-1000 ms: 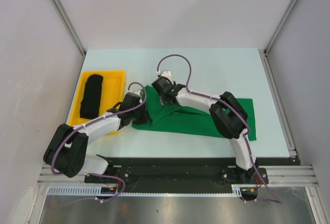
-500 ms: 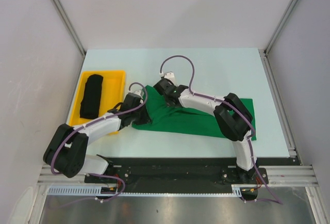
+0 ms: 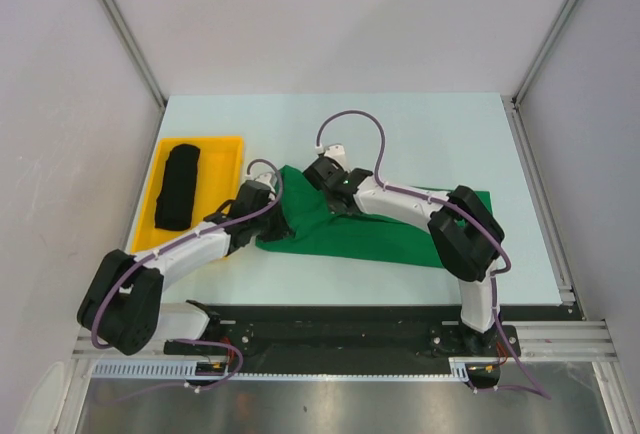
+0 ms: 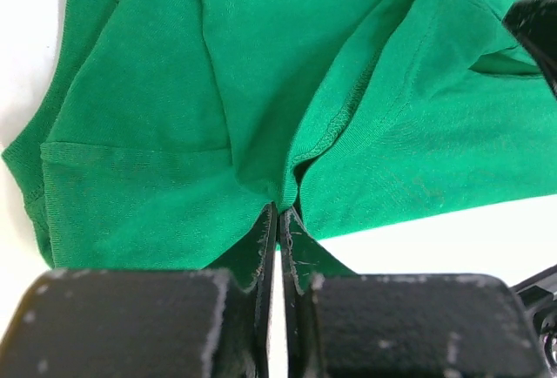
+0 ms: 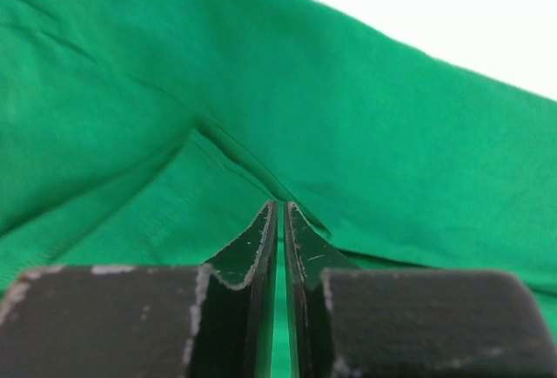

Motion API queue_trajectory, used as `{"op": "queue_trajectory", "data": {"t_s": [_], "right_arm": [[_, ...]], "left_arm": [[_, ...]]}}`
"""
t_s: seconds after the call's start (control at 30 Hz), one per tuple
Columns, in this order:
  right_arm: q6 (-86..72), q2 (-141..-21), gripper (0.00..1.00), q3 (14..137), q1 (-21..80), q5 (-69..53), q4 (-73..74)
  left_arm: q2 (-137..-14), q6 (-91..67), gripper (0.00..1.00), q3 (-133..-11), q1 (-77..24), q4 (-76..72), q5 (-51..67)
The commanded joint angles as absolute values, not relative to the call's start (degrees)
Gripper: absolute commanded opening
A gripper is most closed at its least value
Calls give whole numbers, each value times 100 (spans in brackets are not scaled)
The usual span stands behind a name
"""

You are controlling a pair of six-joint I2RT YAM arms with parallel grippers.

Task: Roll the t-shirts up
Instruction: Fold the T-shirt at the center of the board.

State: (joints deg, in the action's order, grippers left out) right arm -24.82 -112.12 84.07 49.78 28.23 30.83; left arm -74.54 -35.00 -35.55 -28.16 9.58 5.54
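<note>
Left gripper (image 4: 278, 214) clamps a fold of the green t-shirt (image 3: 390, 239), and right gripper is closed just above it; at nine o'clock, the rolled black t-shirt (image 3: 180, 186) lies in a yellow tray (image 3: 222, 167).

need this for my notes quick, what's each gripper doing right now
left gripper: closed, pinching the green t-shirt
right gripper: closed, empty, just above the green t-shirt

Bare pale tabletop (image 3: 430, 124) lies open on the far side and to the right of the spread bright green cloth t-shirt (image 3: 400, 239). Over its left end the white-and-black left arm (image 3: 190, 246) and right arm (image 3: 400, 197) crowd close together. The yellow plastic tray (image 3: 222, 159) with the rolled black cloth t-shirt (image 3: 180, 186) blocks the left edge, and grey walls (image 3: 60, 104) close both sides.
</note>
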Motion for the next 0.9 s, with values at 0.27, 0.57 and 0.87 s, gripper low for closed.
{"op": "queue_trajectory", "data": {"t_s": [0.27,0.57,0.87], "right_arm": [[-2874,-11214,38,8823,5062,2909,2698],[-2979,-12216,40,9922,5238,3357,3497],[-3059,-12296,33,9923,5238,3691,3797]], "left_arm": [[-7374,-3498,7,-3393,-2848,800,492],[-7436,-3516,8,-3419,-2848,773,519],[-7462,-3533,7,-3410,-2848,721,519]]}}
